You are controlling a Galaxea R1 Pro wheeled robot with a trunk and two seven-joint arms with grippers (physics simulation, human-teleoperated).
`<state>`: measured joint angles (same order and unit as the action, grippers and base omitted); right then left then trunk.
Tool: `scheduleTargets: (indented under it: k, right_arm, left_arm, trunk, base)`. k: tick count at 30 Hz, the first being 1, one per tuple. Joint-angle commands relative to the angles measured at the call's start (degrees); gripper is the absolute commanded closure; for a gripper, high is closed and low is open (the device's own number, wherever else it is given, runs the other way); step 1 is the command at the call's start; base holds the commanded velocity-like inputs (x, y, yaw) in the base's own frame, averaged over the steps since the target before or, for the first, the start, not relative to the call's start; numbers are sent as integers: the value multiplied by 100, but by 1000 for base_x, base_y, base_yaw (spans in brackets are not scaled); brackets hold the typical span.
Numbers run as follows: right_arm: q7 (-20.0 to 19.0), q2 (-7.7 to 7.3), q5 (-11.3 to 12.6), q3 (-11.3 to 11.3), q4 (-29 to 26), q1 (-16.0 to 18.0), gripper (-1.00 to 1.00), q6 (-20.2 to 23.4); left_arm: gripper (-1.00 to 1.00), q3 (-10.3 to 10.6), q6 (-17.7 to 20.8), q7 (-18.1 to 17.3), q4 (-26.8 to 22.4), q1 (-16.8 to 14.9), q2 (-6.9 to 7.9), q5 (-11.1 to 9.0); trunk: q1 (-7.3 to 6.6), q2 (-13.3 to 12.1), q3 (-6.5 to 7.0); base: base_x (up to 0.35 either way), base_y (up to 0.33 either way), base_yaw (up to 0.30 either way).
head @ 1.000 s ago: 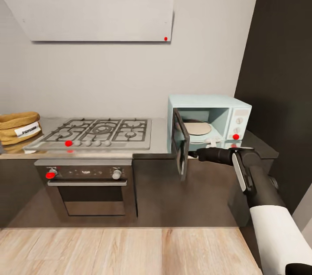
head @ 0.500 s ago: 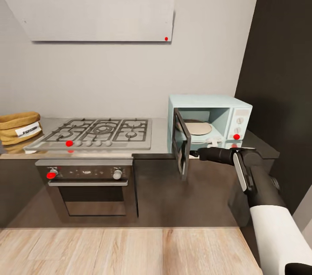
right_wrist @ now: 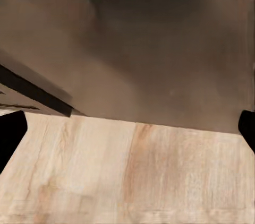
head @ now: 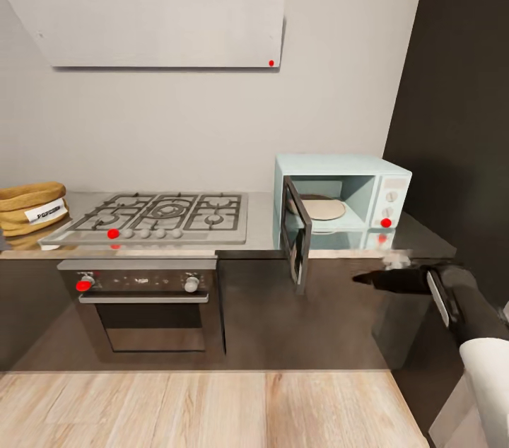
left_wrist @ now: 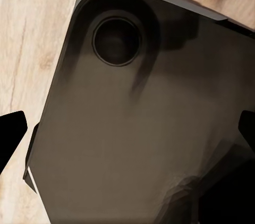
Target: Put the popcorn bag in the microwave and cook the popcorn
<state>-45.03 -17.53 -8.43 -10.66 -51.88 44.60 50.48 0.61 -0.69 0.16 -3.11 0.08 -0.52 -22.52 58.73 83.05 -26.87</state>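
While the microwave (head: 341, 198) stands at the countertop's (head: 260, 222) right end with its door (head: 295, 233) swung open, the bag (head: 32, 208) sits at the far left end, beside the hob (head: 152, 217). Inside the microwave a round plate (head: 324, 208) lies bare. Right gripper (head: 360, 279) hangs in front of the cabinets, below the counter edge and apart from the door; its fingers (right_wrist: 11, 134) are spread wide. Left fingers (left_wrist: 10, 135) are likewise apart, holding nothing.
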Motion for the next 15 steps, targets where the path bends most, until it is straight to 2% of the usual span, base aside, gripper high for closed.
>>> scheduleTargets:
  k: [1, 3, 4, 6, 9, 10, 11, 13, 15]
  right_arm:
    - [-52, -103, -224, -14, 494, 5, -100, -104]
    - [-22, -161, -416, -15, 1074, -7, -100, -528]
    - [39, -171, -521, -11, 1456, -67, -100, -888]
    - [193, -172, -612, -6, 2073, -214, -100, -1409]
    - [749, -102, -669, 11, 3448, -373, -100, -2510]
    - [1155, -55, -679, 17, 4235, -399, -100, -3182]
    - [1456, -31, -684, 20, 4753, -408, -100, -3610]
    - [1877, 74, -691, 26, 5177, -450, -100, -4074]
    - [2215, 256, -736, 28, 5322, -915, -100, -4301]
  left_arm:
    - [-100, 12, -7, 2, -5, 1, -1, -33]
    - [-100, 14, -9, 2, -7, 1, 0, -33]
    - [-100, 16, -8, 2, -6, 1, 0, -33]
    - [-100, 17, -9, 2, -10, 1, -1, -33]
    - [-100, 18, -9, 2, -9, 1, -1, -33]
    - [-100, 18, -7, 2, -9, 1, -1, -33]
    - [-100, 18, -7, 2, -7, 1, -1, -33]
    - [-100, 18, -9, 1, -8, 1, 1, -33]
    - [-100, 18, -6, 1, -9, 1, -1, -33]
  trunk:
    - [0, 3, -5]
    - [0, 3, -5]
    - [0, 3, -5]
    - [0, 3, -5]
    - [0, 3, -5]
    - [0, 3, -5]
    - [0, 3, -5]
    - [0, 3, -5]
    - [0, 3, -5]
  base:
    - [0, 0, 0]
    - [0, 0, 0]
    - [0, 0, 0]
    - [0, 0, 0]
    - [0, 0, 0]
    - [0, 0, 0]
    - [0, 0, 0]
    - [0, 0, 0]
    - [0, 0, 0]
